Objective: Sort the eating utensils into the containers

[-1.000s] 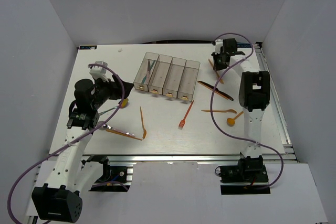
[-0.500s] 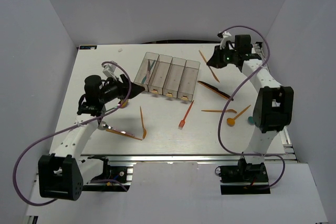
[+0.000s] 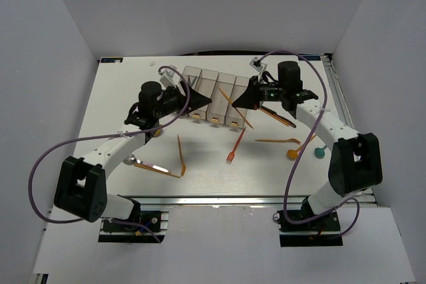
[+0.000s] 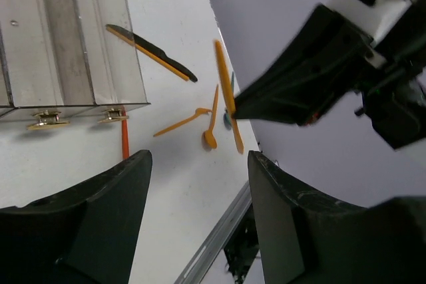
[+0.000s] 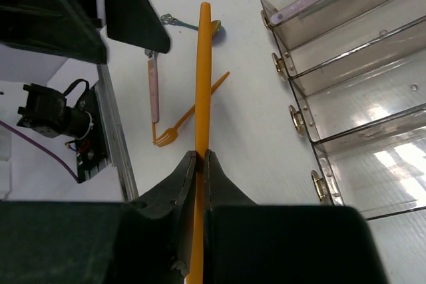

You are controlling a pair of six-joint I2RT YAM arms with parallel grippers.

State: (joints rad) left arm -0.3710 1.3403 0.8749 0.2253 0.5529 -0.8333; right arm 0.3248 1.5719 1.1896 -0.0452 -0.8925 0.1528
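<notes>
The containers (image 3: 226, 91) are four clear bins in a row at the table's far middle; they also show in the left wrist view (image 4: 66, 31) and the right wrist view (image 5: 359, 64). My right gripper (image 3: 235, 102) is shut on a long orange utensil (image 3: 223, 94) and holds it above the table at the right bins' front end. In the right wrist view my gripper (image 5: 200, 154) pinches that utensil (image 5: 203, 64). My left gripper (image 3: 190, 98) hovers at the left bins' front end; it (image 4: 200, 184) is open and empty. A teal utensil and a pink one lie in the leftmost bin.
On the table lie a red fork (image 3: 235, 144), an orange fork (image 3: 181, 156), an orange knife (image 3: 156, 167), a black and orange knife (image 3: 273, 114), another orange fork (image 3: 276, 141), an orange spoon (image 3: 296, 151) and a teal piece (image 3: 319, 152). The two grippers face each other closely.
Both arms swung in toward the bins. My right gripper carried the orange utensil from the far right corner to the right bins. My left gripper moved right to the left bins.
</notes>
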